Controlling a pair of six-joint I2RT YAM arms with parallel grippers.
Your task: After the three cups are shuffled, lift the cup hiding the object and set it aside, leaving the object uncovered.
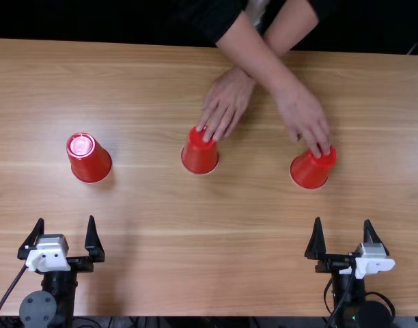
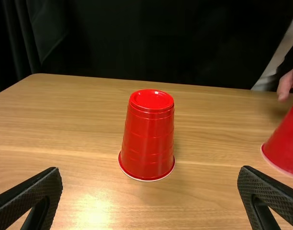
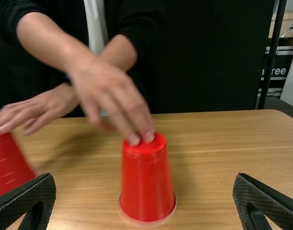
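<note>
Three red cups stand upside down in a row across the table. The left cup [image 1: 89, 158] [image 2: 147, 135] stands alone. A person's crossed hands rest on the other two: one hand [image 1: 226, 102] on the middle cup [image 1: 200, 152] [image 2: 286, 145], the other hand [image 1: 306, 116] [image 3: 110, 98] with fingertips on the right cup [image 1: 313, 168] [image 3: 146, 179]. My left gripper [image 1: 64, 239] [image 2: 146, 211] is open near the front edge, in line with the left cup. My right gripper [image 1: 343, 240] [image 3: 146, 211] is open near the front edge, in front of the right cup. The hidden object is out of sight.
The person's forearms [image 1: 263, 34] cross over the far middle of the wooden table [image 1: 209, 219]. Bare table lies between the cups and both grippers.
</note>
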